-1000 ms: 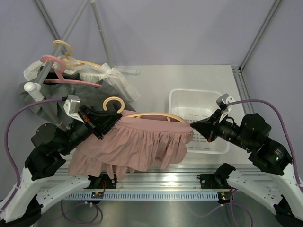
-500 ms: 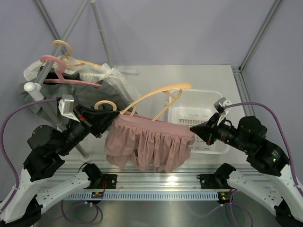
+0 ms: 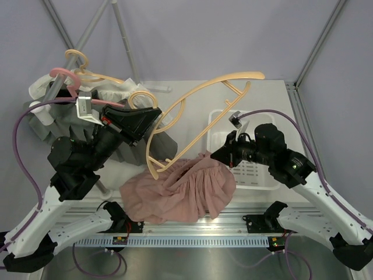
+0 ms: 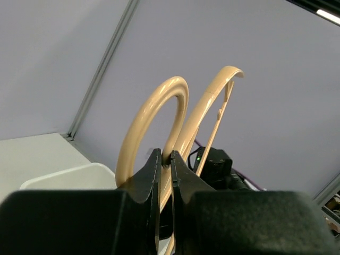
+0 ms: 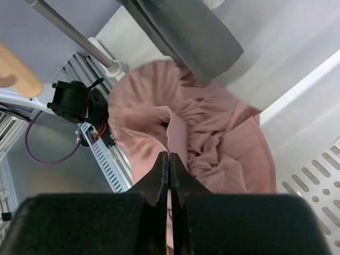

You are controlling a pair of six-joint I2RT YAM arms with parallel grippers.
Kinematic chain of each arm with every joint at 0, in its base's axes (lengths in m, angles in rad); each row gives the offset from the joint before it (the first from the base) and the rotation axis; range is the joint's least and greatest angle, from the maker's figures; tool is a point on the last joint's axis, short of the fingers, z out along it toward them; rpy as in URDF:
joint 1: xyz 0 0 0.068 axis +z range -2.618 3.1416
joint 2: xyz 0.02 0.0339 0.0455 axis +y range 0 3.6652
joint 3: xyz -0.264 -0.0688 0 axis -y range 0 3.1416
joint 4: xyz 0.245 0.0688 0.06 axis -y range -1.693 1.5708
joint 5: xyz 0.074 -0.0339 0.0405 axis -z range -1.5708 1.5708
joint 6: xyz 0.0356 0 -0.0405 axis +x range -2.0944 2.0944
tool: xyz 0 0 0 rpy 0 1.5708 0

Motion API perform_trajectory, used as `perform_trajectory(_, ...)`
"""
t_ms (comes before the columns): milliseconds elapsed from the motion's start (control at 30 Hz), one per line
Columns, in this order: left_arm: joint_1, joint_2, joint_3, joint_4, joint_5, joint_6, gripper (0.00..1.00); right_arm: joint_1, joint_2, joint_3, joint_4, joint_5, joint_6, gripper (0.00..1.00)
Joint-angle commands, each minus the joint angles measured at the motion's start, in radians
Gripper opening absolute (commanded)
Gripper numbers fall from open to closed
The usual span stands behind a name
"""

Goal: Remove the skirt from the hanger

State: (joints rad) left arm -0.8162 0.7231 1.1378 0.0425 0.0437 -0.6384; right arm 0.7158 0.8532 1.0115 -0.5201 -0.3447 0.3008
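Lavender walls back a pale grey table point(image 3: 274, 96). The left gripper point(image 3: 152, 116) clamps the hook of a smooth beige hanger point(image 3: 198, 96), its curved bar slanting from low left to high right. The gathered pink skirt point(image 3: 175, 195) lies heaped at the near edge, pinched by the closed right gripper point(image 3: 217, 154) beside a white slotted basket point(image 3: 254, 175).

Two arms of black cylindrical joints and white link shells: left arm point(image 3: 76, 163) at frame left, right arm point(image 3: 285, 166) at frame right. Trailing a purple cable point(image 3: 15, 146) from each wrist. Fitted with a small white camera block point(image 3: 85, 107) near each wrist. Ending in matte black, wedge-shaped fingers point(image 4: 146, 175), marked with a small red patch near the base. Bolted down on black base brackets point(image 3: 271, 219) along the lower edge.
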Motion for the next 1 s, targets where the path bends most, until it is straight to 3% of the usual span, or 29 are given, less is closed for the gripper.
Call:
perform_trajectory(0, 0.003, 0.018, 0.088, 0.155, 0.05, -0.038, 0.0, -0.01, 0.035, 0.084, 0.071, 0.009, 0.005, 0.0)
perform_trajectory(100, 0.003, -0.001, 0.138, 0.09, 0.061, -0.014, 0.0, -0.012, 0.096, 0.205, 0.016, 0.076, -0.034, 0.0)
perform_trajectory(367, 0.005, -0.135, 0.149, -0.078, 0.053, 0.029, 0.0, -0.062, 0.239, 0.729, -0.175, 0.318, -0.161, 0.0)
perform_trajectory(600, 0.005, -0.22, 0.122, -0.179, 0.028, 0.057, 0.0, -0.148, 0.36, 1.119, -0.314, 0.363, -0.258, 0.0)
perform_trajectory(967, 0.005, -0.197, 0.036, -0.167, 0.058, 0.051, 0.0, -0.228, 0.385, 1.156, -0.336, 0.303, -0.29, 0.0)
